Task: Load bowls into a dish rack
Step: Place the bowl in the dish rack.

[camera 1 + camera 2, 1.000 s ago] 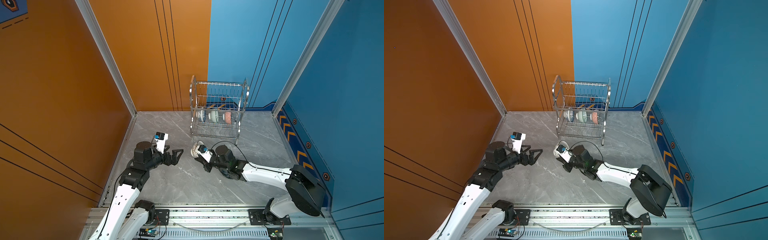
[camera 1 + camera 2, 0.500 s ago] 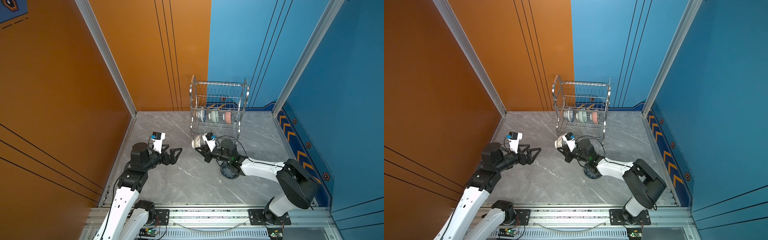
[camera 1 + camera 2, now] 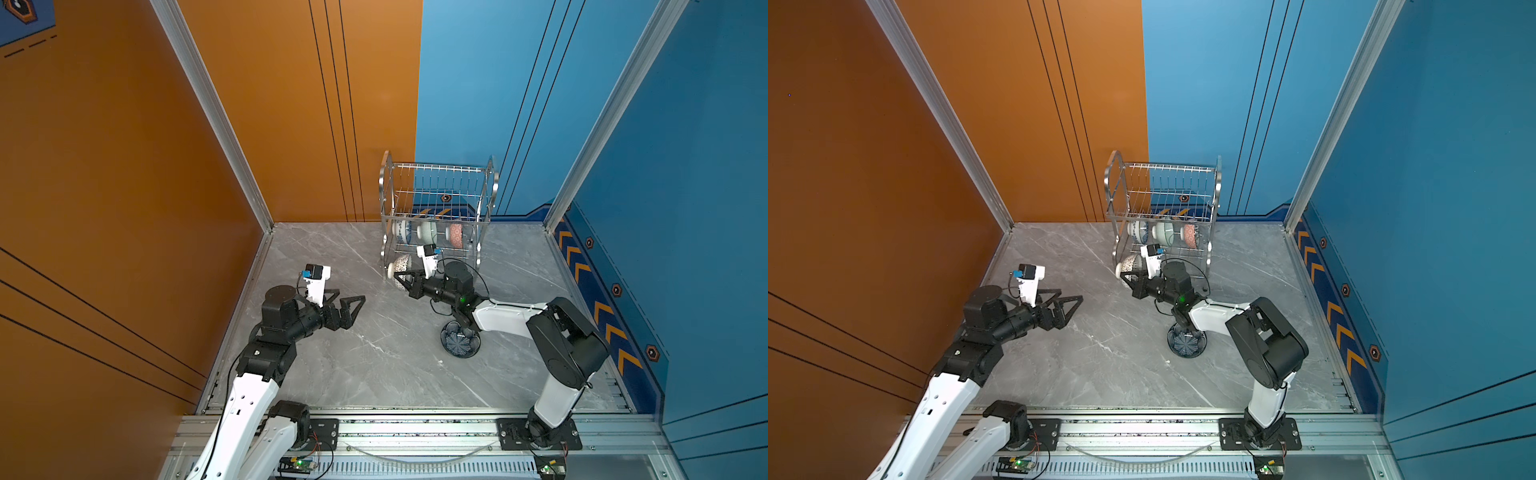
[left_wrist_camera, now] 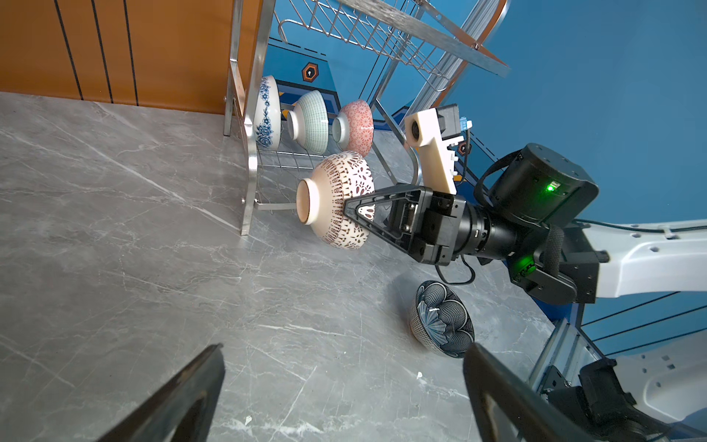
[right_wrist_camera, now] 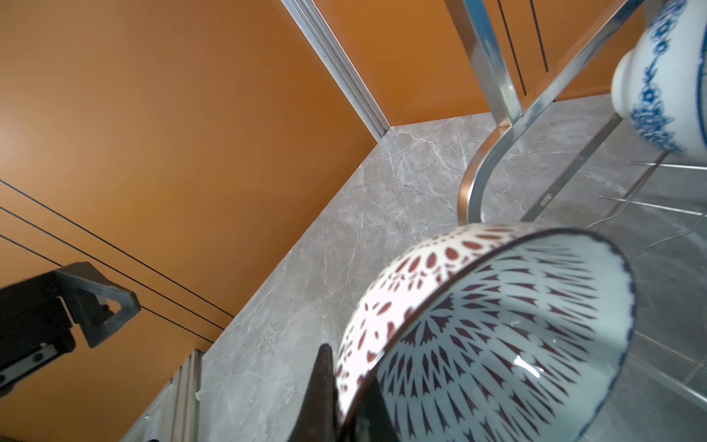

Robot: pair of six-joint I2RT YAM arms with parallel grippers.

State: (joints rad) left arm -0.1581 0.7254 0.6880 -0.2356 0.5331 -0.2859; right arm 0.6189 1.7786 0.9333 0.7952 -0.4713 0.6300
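The steel dish rack (image 3: 436,195) (image 3: 1163,191) stands at the back wall. Its lower shelf holds three bowls on edge: blue-floral (image 4: 267,114), pale green (image 4: 311,122) and pink-red patterned (image 4: 357,126). My right gripper (image 3: 405,279) (image 3: 1128,279) (image 4: 352,208) (image 5: 346,367) is shut on the rim of a leaf-patterned bowl (image 3: 400,268) (image 4: 336,199) (image 5: 497,325), held on its side just in front of the rack's left leg. A dark navy bowl (image 3: 460,340) (image 3: 1187,341) (image 4: 442,319) sits on the floor under the right arm. My left gripper (image 3: 353,307) (image 3: 1069,305) (image 4: 344,348) is open and holds nothing, left of the held bowl.
The grey marble floor (image 3: 374,365) is walled by orange panels on the left and blue panels on the right. The rack's upper shelf (image 3: 440,174) carries nothing. The arms' mounting rail (image 3: 415,428) runs along the front edge.
My right gripper has carried the leaf-patterned bowl back toward the rack's lower front, uncovering the navy bowl beneath the arm. The left gripper has hardly moved and stays open.
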